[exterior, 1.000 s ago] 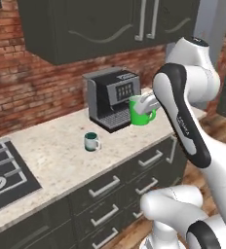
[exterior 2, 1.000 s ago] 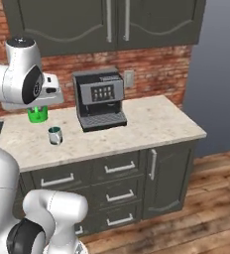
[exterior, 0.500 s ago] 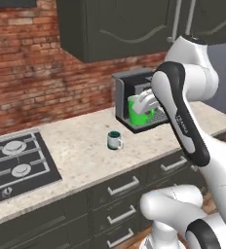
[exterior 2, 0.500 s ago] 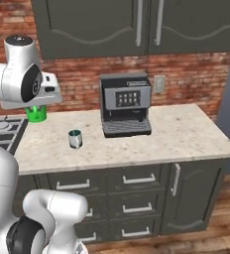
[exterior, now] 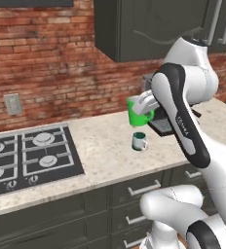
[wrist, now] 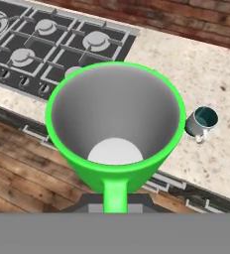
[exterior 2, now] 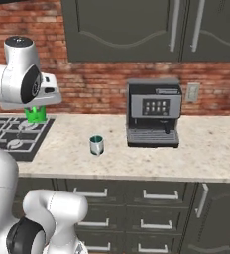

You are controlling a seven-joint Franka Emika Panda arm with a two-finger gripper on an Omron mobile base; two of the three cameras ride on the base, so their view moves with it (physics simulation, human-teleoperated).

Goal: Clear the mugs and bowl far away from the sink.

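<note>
My gripper [exterior: 142, 105] is shut on the handle of the bright green mug [exterior: 134, 113], holding it upright in the air above the stone counter [exterior: 103, 153]. In the hand view the green mug [wrist: 112, 114] is empty, its handle toward the fingers. From the right base view the green mug [exterior 2: 36, 115] hangs under the hand [exterior 2: 43, 97], over the counter's stove end. The silvery mug with the teal inside [exterior: 139, 141] [exterior 2: 96, 145] [wrist: 202, 121] stands on the counter, below and right of the held one. The bowl and the sink are out of view.
A black gas stovetop [exterior: 29, 155] [exterior 2: 10, 134] [wrist: 52, 44] is set into the counter on the left. A coffee machine [exterior 2: 153, 113] stands at the brick wall on the right. Dark cabinets hang overhead, drawers [exterior 2: 112, 196] run below the counter edge.
The base has driven left along the counter, so the whole scene shifted right and the stovetop came into view. The green mug stays held in the same grip.
</note>
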